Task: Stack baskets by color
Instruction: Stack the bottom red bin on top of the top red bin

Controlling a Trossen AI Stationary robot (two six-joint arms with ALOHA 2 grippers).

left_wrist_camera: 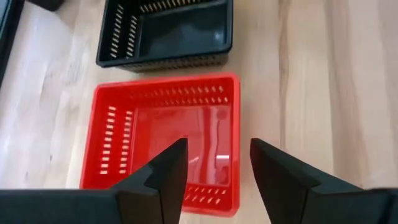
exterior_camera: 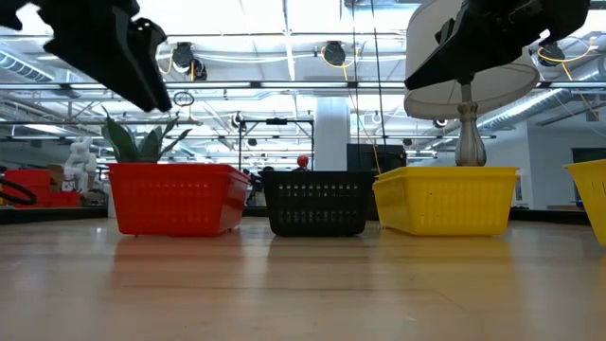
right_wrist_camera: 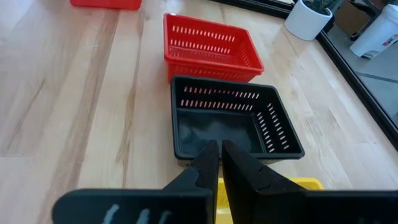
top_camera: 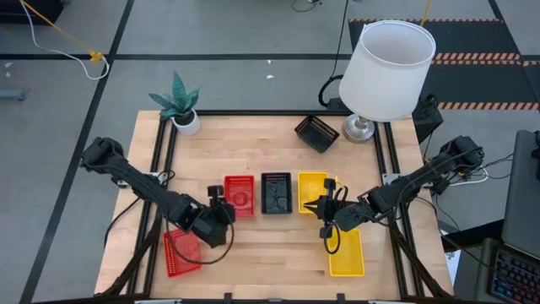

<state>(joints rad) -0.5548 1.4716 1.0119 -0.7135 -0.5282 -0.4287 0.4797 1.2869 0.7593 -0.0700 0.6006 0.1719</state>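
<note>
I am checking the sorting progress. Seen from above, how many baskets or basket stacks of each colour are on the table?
Red baskets: 2
Black baskets: 2
Yellow baskets: 2
Total: 6 spots; any baskets nested inside others cannot be counted.

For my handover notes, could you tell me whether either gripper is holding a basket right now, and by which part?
Nothing is held. The left gripper is open above the red basket; the right gripper is shut and empty.

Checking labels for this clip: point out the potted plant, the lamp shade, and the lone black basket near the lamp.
potted plant (top_camera: 179,101), high view, on its leaves.
lamp shade (top_camera: 386,69), high view, on its white side.
black basket near the lamp (top_camera: 316,133), high view, on its inside floor.
</note>
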